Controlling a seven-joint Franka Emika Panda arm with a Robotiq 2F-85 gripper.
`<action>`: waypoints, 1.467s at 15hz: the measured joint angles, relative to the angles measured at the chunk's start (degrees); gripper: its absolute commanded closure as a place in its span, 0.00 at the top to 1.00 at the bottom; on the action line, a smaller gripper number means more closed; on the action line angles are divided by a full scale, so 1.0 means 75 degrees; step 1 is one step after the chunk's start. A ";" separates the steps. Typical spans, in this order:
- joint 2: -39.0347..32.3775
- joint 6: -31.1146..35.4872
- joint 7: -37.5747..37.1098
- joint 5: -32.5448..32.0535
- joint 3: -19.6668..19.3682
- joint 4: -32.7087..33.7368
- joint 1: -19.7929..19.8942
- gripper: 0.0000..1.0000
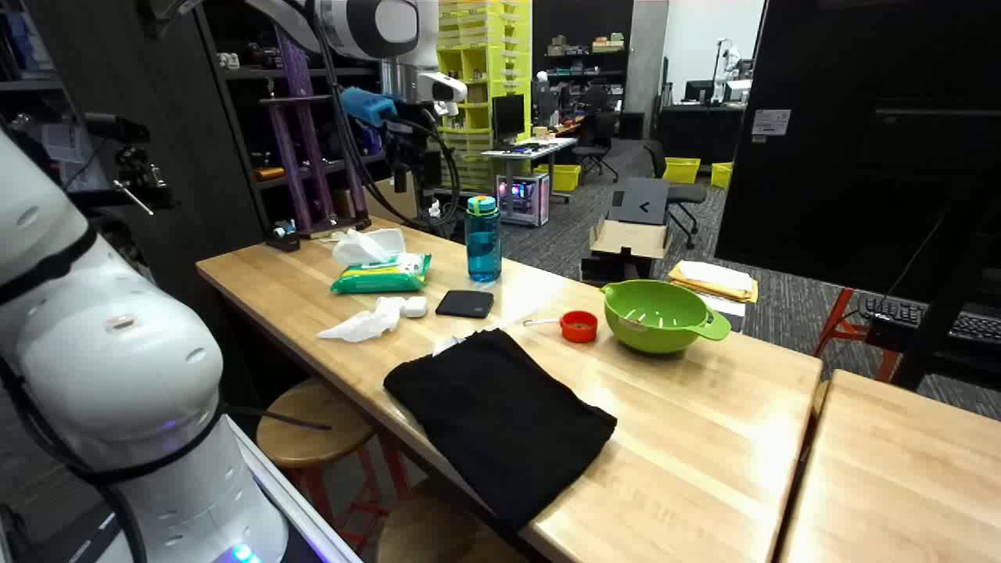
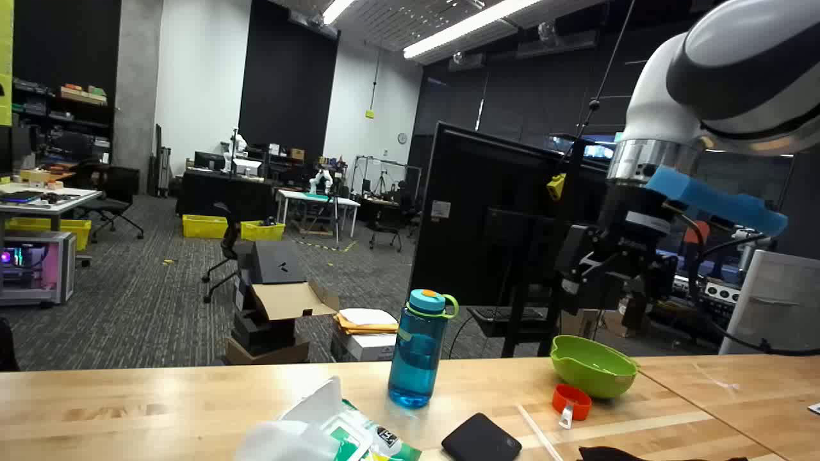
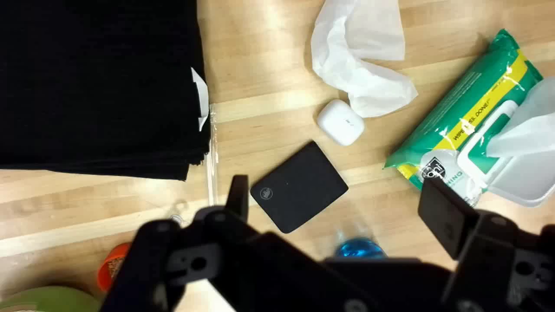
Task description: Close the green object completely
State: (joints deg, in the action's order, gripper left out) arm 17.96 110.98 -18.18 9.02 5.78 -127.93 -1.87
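Observation:
The green object is a soft green wipes pack (image 1: pixel 367 281) with a yellow stripe, lying flat on the table. It also shows in an exterior view (image 2: pixel 391 448) at the bottom edge and in the wrist view (image 3: pixel 451 108) at the right. Its white lid (image 3: pixel 527 182) stands open, hinged back. A white wipe (image 3: pixel 531 125) sticks up out of the opening. My gripper (image 3: pixel 334 186) is open and empty, high above the table. In the wrist view its right finger overlaps the pack's near corner; it does not touch it. The gripper also shows in an exterior view (image 2: pixel 602 298).
A teal bottle (image 1: pixel 483 242) stands upright beside the pack. A flat black case (image 3: pixel 299 187), white earbud case (image 3: pixel 341 122) and crumpled tissue (image 3: pixel 355 65) lie close by. Black cloth (image 1: pixel 508 422), a red cup (image 1: pixel 579 327) and a green bowl (image 1: pixel 653 317) lie farther along.

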 measured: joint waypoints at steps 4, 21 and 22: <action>0.0000 0.0001 0.0001 0.0000 0.0001 0.0003 -0.0002 1.00; -0.0084 0.0202 0.0282 -0.0005 -0.0057 -0.0004 0.0000 1.00; -0.0142 0.0329 0.0449 -0.0005 -0.0080 0.0001 0.0000 1.00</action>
State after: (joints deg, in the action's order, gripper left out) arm 16.89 113.44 -14.81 8.98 5.17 -127.92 -1.87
